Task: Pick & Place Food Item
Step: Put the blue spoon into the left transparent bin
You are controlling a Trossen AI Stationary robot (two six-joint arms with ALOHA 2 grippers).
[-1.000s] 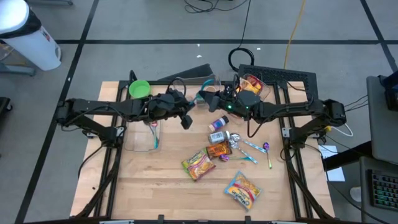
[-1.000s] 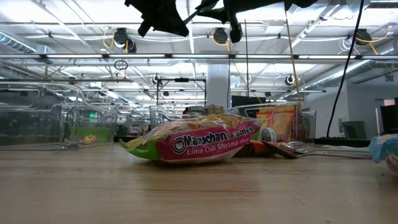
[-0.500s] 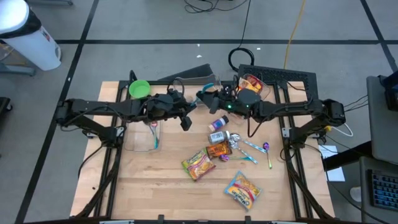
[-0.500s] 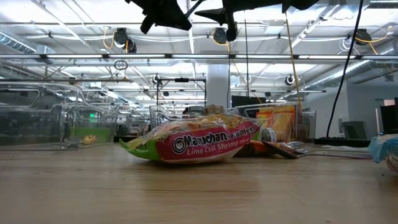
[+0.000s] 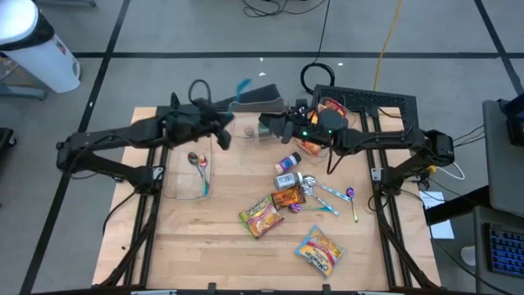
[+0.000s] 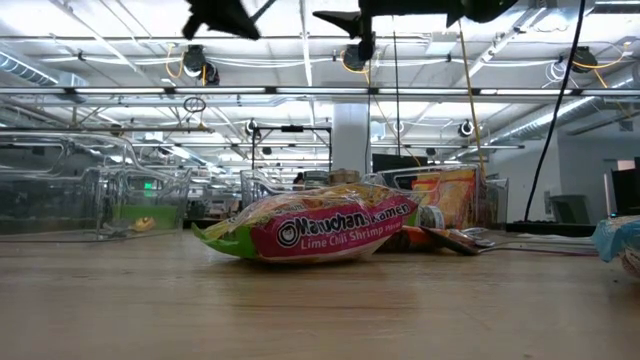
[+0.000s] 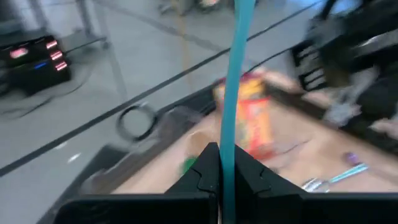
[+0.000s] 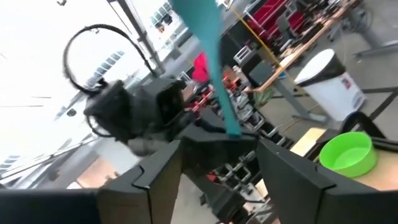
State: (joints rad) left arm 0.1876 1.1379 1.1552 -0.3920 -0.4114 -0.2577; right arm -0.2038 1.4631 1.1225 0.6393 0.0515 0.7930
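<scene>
My left gripper (image 5: 221, 129) hangs above the table's far left part, shut on a long teal utensil (image 7: 235, 81). The utensil's upper end (image 5: 243, 85) shows blurred in the high view. My right gripper (image 5: 267, 124) stands open in the air just to the right of it, with nothing between its fingers (image 8: 158, 180). The food items lie on the table below: a ramen packet (image 5: 261, 216), an orange packet (image 5: 288, 197), a small jar (image 5: 287, 163) and a yellow snack bag (image 5: 318, 250). My left gripper pinches the teal utensil's lower stretch (image 7: 227, 163) between its two fingers. The fingers lie across the utensil, which stands up from them, lifted clear of the table. Which end of the utensil this is does not show.
A clear bin (image 5: 187, 187) with a spoon (image 5: 200, 164) in it stands at the left. A second clear bin with an orange packet (image 5: 332, 111) stands at the far right. Loose spoons (image 5: 337, 197) lie near the jar. A green bowl (image 8: 348, 152) sits at the far left corner.
My right gripper has opened and let go of the teal utensil, staying about where it was. My left gripper, still shut on the utensil, has carried it up and toward the table's far left, away from the right gripper.
</scene>
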